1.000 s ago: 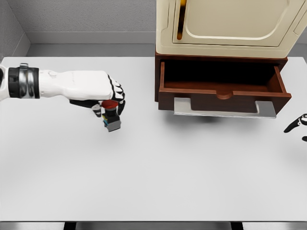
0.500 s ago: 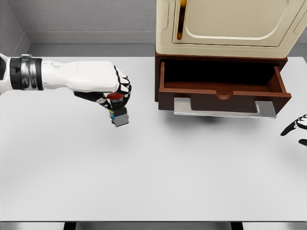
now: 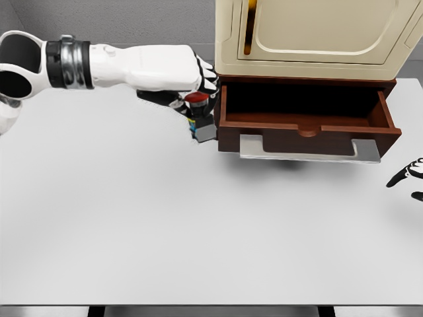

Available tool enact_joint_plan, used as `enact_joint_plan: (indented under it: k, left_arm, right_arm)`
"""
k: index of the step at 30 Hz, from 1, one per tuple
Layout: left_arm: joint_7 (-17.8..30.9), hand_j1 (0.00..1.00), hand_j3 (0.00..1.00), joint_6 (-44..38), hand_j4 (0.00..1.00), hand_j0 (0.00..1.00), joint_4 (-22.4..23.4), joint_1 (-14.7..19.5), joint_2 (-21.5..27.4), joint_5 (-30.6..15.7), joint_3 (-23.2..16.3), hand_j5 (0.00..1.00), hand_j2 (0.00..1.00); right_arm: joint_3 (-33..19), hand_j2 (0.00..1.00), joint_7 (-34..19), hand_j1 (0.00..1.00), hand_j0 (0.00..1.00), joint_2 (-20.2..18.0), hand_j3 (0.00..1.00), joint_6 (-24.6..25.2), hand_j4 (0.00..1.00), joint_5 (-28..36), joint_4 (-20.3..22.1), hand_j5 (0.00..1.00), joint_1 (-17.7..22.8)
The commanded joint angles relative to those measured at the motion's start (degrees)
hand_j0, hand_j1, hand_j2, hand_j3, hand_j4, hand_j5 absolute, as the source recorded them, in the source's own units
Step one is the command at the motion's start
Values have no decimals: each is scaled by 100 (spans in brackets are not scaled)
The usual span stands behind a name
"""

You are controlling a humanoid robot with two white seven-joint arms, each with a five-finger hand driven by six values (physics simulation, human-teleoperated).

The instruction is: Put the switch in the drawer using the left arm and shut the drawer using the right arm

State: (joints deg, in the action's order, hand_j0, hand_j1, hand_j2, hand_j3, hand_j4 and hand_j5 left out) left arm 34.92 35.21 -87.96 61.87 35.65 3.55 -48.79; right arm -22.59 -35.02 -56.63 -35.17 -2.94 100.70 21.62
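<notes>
the left robot hand (image 3: pixel 188 82) pinches the red-capped grey switch (image 3: pixel 200 118) just beside the open brown wooden drawer (image 3: pixel 307 123), while the right robot hand (image 3: pixel 410 175), fingers relaxed, hovers above the white desk (image 3: pixel 165 224).

A cream cabinet (image 3: pixel 317 33) with an orange handle stands on the white table (image 3: pixel 165 231).

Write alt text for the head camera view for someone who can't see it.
The left hand holds a red-capped switch just outside the left wall of an open brown drawer under a cream cabinet on a white table. Only the right hand's fingertips show at the right edge.
</notes>
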Motion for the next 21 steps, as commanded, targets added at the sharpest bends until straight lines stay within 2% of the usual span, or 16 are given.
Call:
enact_joint_plan:
  k: [1,3,5,7,9,10,14,17,21]
  left_arm:
    - [8,26,26,-21,26,26,165,9,-339,-30,1,26,26]
    - [8,26,26,-21,26,26,349,149,-593,-39,10,26,26]
    - [8,26,26,-21,26,26,797,264,-919,-39,1,26,26]
    - [8,26,26,-21,26,26,1342,448,-1279,-39,1,26,26]
    - [8,27,27,-21,27,27,2204,580,-1868,-30,1,27,27]
    - [8,27,27,-21,27,27,2388,615,-2070,-13,-7,27,27]
    - [8,27,27,-21,27,27,2521,730,-2615,119,-34,27,27]
    - [8,30,30,-21,30,30,2714,747,-2756,277,-34,30,30]
    - [8,34,34,-21,34,34,2758,747,-2809,357,-34,34,34]
  right_arm:
    - [0,62,2,62,62,-6,62,17,62,39,2,62,0]
    - [0,62,2,62,62,-6,62,17,62,39,2,62,0]
    - [0,62,2,62,62,-6,62,17,62,39,2,62,0]
    - [0,62,2,62,62,-6,62,17,62,39,2,62,0]
    - [0,62,2,62,62,-6,62,17,62,39,2,62,0]
    - [18,62,2,62,62,-6,62,17,62,39,2,62,0]
    - [62,62,2,62,62,-6,62,17,62,39,2,62,0]
    - [62,62,2,62,62,-6,62,17,62,39,2,62,0]
    - [62,62,2,62,62,-6,62,17,62,39,2,62,0]
